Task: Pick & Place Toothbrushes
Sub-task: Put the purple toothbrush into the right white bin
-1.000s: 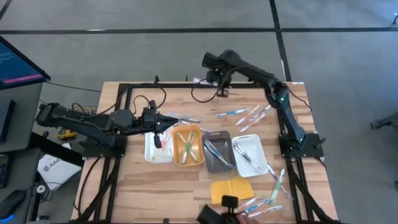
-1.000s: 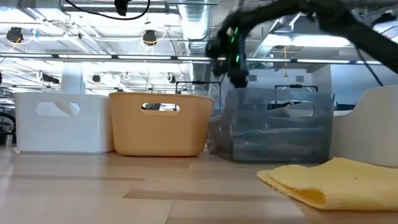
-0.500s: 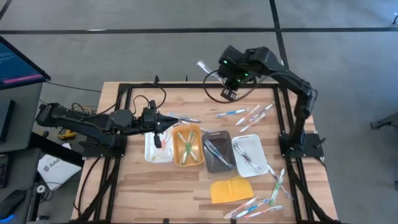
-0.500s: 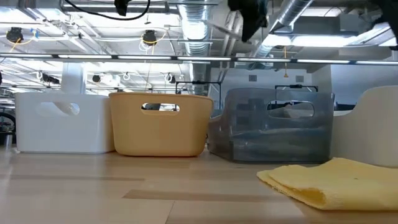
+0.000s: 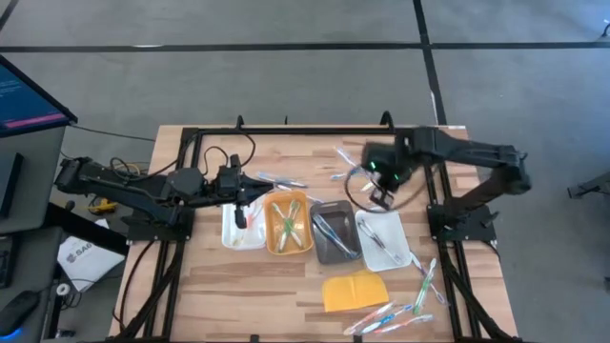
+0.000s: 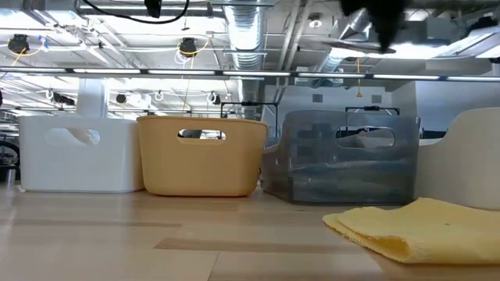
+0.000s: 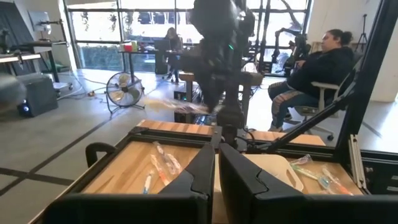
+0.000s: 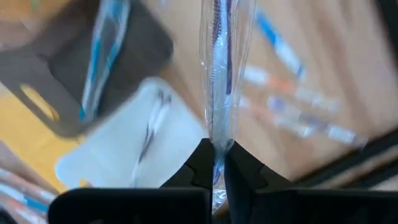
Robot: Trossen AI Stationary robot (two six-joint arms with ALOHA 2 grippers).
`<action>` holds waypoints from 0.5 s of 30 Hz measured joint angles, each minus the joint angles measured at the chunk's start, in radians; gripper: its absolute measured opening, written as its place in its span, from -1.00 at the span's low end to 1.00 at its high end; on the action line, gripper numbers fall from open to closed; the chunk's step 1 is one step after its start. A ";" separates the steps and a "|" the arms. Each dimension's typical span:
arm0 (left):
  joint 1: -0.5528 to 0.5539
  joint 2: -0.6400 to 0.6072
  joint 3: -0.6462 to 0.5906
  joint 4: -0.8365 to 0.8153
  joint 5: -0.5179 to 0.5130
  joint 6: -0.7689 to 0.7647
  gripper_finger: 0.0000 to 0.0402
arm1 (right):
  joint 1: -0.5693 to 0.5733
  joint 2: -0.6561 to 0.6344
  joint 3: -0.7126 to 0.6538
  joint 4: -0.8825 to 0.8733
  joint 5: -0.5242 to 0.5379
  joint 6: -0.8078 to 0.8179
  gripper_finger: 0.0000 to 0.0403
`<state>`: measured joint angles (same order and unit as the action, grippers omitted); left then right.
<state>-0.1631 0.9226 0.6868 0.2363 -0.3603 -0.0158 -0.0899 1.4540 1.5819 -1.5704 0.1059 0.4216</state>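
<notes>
above a wooden table point(image 5: 238, 286), the right gripper point(image 8: 216, 163) hangs in the air over the far right part, near the far end of the grey tray point(image 5: 333, 232) and the right white tray point(image 5: 383, 237). its fingers are pinched tight on a wrapped toothbrush point(image 8: 219, 68) with a dark blue handle, which sticks straight out from the fingertips in its clear sleeve. in the high view that brush point(image 5: 349, 160) shows as a pale sliver just beyond the right arm point(image 5: 457, 152).

the left gripper point(image 7: 216, 163) waits with its fingers closed on nothing, over the far edge of the left white tray point(image 5: 232, 229); the left arm point(image 5: 133, 186) reaches in from the table's left side.

four trays sit side by side across the middle: white, orange point(image 5: 289, 225), grey, white. two green brushes point(image 5: 285, 221) lie in the orange tray, blue ones point(image 5: 327, 229) in the grey one, pale ones point(image 5: 379, 240) in the right white tray, and a pink one point(image 5: 239, 215) in the left white tray. loose wrapped brushes point(image 5: 419, 286) are scattered along the table's right edge and near corner, a few more point(image 5: 278, 179) beyond the left trays. a yellow pad point(image 5: 355, 290) lies nearer than the trays.

in the left wrist view, a seated person point(image 7: 314, 78) shows in the room behind.
</notes>
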 joint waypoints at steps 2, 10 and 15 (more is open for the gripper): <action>0.000 0.000 0.000 0.005 0.000 0.000 -0.92 | 0.053 -0.050 -0.083 0.006 0.000 0.071 -0.96; 0.000 0.000 0.000 0.019 0.000 0.000 -0.92 | 0.278 -0.200 -0.263 0.063 0.025 0.321 -0.96; 0.000 0.000 0.000 0.020 -0.001 0.000 -0.92 | 0.414 -0.232 -0.293 0.112 0.069 0.410 -0.96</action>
<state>-0.1631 0.9229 0.6868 0.2562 -0.3611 -0.0158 0.3237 1.2217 1.2888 -1.4587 0.1745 0.8318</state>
